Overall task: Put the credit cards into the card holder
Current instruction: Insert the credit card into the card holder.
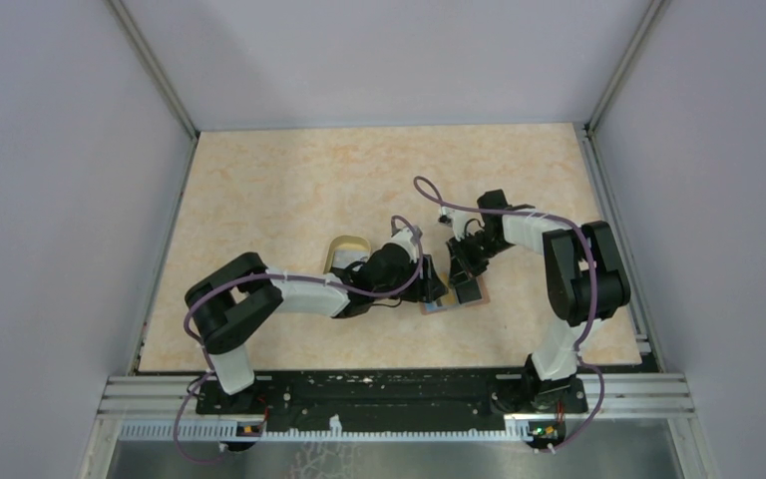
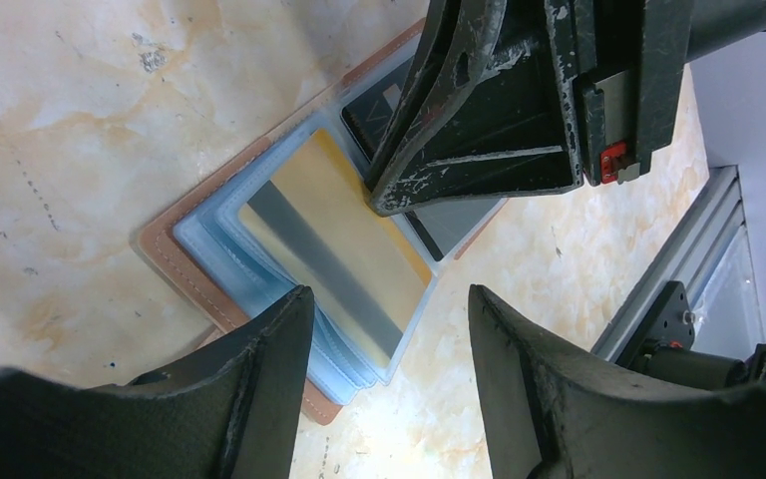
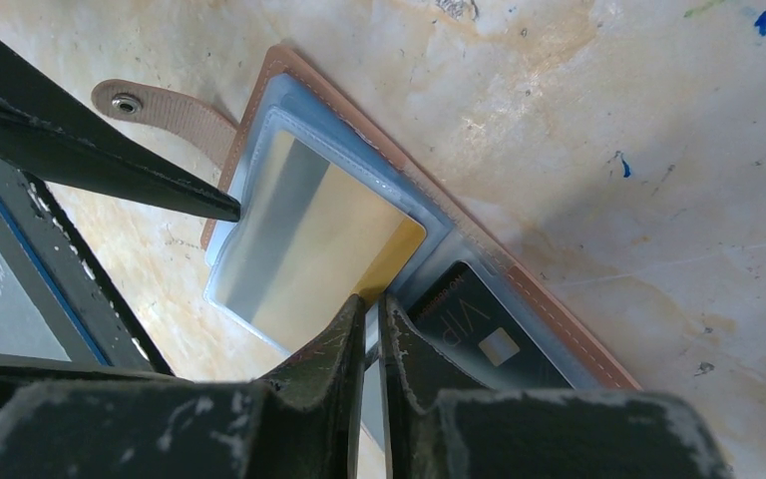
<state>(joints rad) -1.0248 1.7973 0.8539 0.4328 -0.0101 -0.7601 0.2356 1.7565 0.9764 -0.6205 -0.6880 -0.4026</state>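
While the card holder (image 1: 471, 294) lay opened flat on the marbled table (image 1: 289, 180), its reddish-brown rim framing light blue clear sleeves, both grippers met directly over it. The left gripper (image 2: 389, 299) hung above the holder's near edge with its jaws spread wide, and one corner of a gold-and-silver credit card (image 2: 329, 239), lying in the sleeves on that half of the holder, showed in the gap between them without touching either finger. The right gripper (image 3: 371, 304) came in from the holder's opposite side, its jaws pressed almost together with only a thin slit left. Its tips rested at that card's edge, on the line between the holder's two halves, and whether anything thin sat in the slit could not be told. A black credit card (image 3: 479, 329) lay in the holder's other half, just beside those tips. It bore the letters "VIP" and a small square chip, with a line of finer print beside them too small to read. The holder's tab (image 3: 175, 110), with its metal snap, stuck out from the far end of the holder, lying flat on the table. A tan-rimmed oval dish (image 1: 344, 247) sat apart from the holder, partly under the left arm.
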